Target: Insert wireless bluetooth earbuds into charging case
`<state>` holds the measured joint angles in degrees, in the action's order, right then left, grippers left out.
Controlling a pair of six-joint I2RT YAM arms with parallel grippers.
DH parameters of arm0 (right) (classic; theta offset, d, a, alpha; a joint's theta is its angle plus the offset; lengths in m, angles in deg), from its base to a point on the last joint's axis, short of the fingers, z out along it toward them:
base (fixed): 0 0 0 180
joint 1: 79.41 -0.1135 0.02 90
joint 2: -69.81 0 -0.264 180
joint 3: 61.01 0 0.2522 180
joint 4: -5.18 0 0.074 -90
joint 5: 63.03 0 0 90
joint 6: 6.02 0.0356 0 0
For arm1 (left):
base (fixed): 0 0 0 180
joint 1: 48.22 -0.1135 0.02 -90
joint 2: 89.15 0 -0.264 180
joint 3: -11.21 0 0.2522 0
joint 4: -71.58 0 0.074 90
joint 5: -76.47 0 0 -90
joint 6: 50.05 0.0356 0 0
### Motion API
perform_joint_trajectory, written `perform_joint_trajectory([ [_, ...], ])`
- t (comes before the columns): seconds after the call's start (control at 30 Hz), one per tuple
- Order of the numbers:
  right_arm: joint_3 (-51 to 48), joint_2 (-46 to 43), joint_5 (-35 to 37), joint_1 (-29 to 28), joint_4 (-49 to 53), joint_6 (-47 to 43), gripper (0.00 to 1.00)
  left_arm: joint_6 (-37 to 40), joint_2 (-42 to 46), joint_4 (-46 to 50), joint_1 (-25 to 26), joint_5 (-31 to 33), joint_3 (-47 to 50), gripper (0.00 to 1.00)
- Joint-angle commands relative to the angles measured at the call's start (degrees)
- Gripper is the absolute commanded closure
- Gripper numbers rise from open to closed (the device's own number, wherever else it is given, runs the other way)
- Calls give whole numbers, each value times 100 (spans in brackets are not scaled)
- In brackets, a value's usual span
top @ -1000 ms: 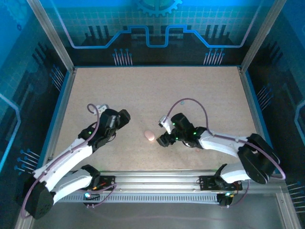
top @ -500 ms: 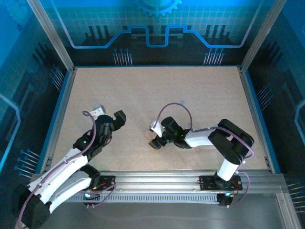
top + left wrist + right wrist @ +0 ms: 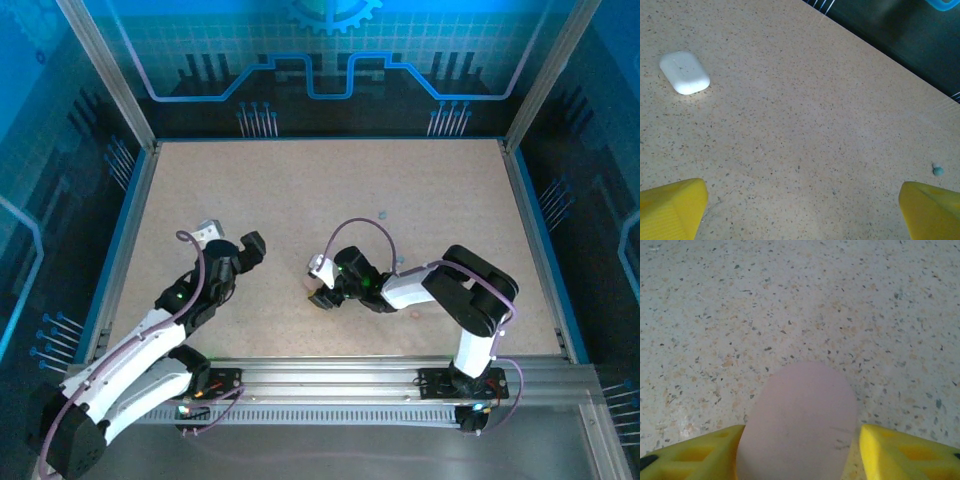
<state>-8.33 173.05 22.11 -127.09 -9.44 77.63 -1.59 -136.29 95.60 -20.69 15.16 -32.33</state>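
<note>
Left wrist view: one earbud [image 3: 938, 170], a tiny rounded pale-blue pebble, lay on the speckled table [image 3: 805, 100] near the left gripper's [image 3: 800, 217] wide-spread yellow fingers [image 3: 932, 212]; a smooth white case [image 3: 684, 72] sat well apart. The right gripper [image 3: 800, 455] pinched a matte, rounded pink case [image 3: 800, 410].

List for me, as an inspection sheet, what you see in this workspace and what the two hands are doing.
Surface: speckled beige tabletop, no spills seen.
Job's things: pink case lying between the fingers of the right hand; white case lying ahead of the left hand; pale blue and pink earbuds loose on the tabletop.
Clutter: nothing seen.
Hands: left hand wide open, holding nothing; right hand straddles the pink case, firm grip not certain.
Cables: purple cables loop along both arms.
Surroundings: metal frame, blue-lit panels.
</note>
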Motion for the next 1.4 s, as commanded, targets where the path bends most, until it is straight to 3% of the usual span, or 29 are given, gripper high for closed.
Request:
perform_joint_trajectory([
  [0.0, 102, 148, -9, -79, -199, -199, 48, 176, -64, -121, -40, -72, -105, 1],
  [0.13, 82, -236, -108, -76, 62, -272, 61, 305, -72, -48, -44, -253, -263, 1],
  [0.3, 151, -1395, -722, 125, 917, -426, 63, 711, -40, 174, -41, -875, -798, 1],
  [0.53, 875, -3055, -2654, 1222, 2441, -1036, 63, 1608, -83, 373, -53, -2963, -1927, 1],
  [0.67, 1669, -3329, -2869, 1486, 3518, -1944, 64, 1673, -566, 360, -55, -4172, -2665, 1],
  [0.8, 2075, -3312, -2898, 1591, 3602, -2138, 63, 1478, -1409, 582, -55, -5366, -3435, 1],
  [0.87, 2154, -3288, -2936, 1613, 3419, -2129, 63, 1261, -1741, 550, -55, -5703, -3631, 6],
  [1.03, 2275, -3186, -2980, 1613, 3155, -2074, 63, 935, -2065, 268, -50, -5872, -3632, 18],
  [1.37, 2121, -3236, -2680, 1613, 2838, -1953, 62, 678, -2467, 135, 22, -6298, -3789, 52],
])
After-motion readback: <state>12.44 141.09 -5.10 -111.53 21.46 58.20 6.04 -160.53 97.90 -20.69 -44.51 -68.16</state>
